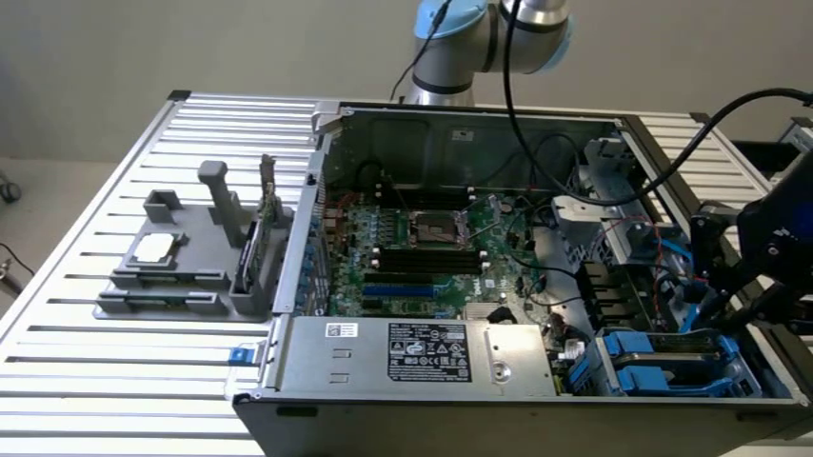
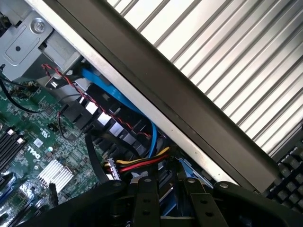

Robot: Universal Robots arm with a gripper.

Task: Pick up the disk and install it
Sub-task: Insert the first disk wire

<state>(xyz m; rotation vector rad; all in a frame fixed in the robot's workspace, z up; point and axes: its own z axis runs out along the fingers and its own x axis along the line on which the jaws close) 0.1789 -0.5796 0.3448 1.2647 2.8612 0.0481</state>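
The disk, silver-grey in a blue plastic carrier, lies low in the drive bay at the near corner of the open computer case, on the exterior view's right. My dark gripper reaches down towards it from above. In the wrist view my gripper has a black finger on each side of a strip of the blue carrier, part open above it. In the exterior view most of the disk shows beside the gripper body.
Blue data cables and a red-yellow-black power lead run close beside the bay. The motherboard and a labelled power supply box fill the case. A grey fixture with parts stands on the slatted table. A keyboard lies outside.
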